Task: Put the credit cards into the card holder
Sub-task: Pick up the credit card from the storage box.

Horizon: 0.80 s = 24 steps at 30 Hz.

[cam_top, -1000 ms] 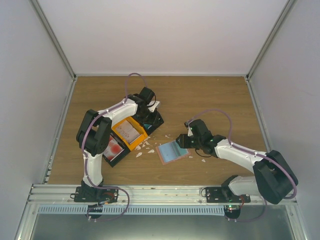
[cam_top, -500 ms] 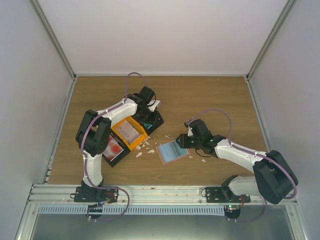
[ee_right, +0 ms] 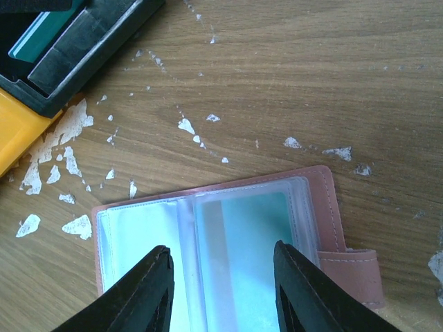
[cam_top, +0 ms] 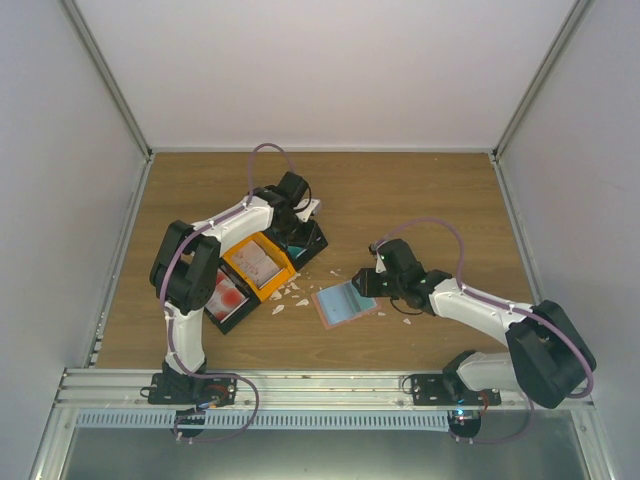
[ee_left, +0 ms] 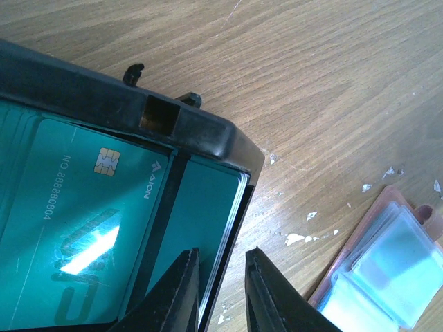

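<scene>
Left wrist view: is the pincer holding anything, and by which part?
Cannot be told. The left pincer straddles the wall of the black bin and the edge of the teal cards, fingers narrowly apart; no clamp on either shows.

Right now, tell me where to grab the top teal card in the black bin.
Pinch the teal card by its edge nearest the black bin corner, coming down from above with the left claw. The cards lie stacked face to face, so probably only the thin edges showing there offer a pinch.

Orange bin [cam_top: 240, 270] between 2 black bins [cam_top: 316, 243]; white scraps [cam_top: 297, 293] scattered beside them on wooden table [cam_top: 420, 190].
</scene>
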### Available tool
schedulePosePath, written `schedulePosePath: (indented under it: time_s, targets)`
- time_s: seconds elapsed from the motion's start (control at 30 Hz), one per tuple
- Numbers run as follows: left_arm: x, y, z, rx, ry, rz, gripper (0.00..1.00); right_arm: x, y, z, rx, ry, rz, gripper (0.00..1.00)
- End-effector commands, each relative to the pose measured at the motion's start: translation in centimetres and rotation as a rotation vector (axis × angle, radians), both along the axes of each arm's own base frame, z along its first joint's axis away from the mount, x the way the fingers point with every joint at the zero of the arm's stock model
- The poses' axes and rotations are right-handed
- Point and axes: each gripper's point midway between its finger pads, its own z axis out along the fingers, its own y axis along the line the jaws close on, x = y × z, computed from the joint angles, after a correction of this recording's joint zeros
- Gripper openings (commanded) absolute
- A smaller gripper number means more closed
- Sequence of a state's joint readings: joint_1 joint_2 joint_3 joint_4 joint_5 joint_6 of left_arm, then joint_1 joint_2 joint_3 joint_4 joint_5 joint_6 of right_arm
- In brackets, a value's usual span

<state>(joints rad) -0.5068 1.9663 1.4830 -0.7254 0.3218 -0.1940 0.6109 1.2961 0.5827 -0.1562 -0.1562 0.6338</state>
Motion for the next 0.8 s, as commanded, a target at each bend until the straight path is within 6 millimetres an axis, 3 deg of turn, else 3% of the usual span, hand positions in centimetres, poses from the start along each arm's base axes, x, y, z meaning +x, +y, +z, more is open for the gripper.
schedulePosePath:
  time_s: [0.0,0.1,0.4,0.77]
  targets:
    - [0.2,-0.7,2.7,-0.05,-0.04,-0.007,0.22,0.1,-0.4,-0.6,-0.008,0.003,-0.016,0.41]
    - [0.2,-0.7,2.7,-0.051,-0.043,-0.006,0.22,0.1,-0.4,-0.6,-0.01,0.004,-0.017,0.41]
    - [0.5,-0.2,0.5,0.019,-0.032,0.002,0.36,-0.1,-0.5,-1.0,-0.013,0.012,-0.018,0.41]
    - [-0.1,-0.6,-1.2,0.085,-0.017,-0.042,0.38,-0.1,-0.6,-1.2,-0.017,0.015,-0.017,0.41]
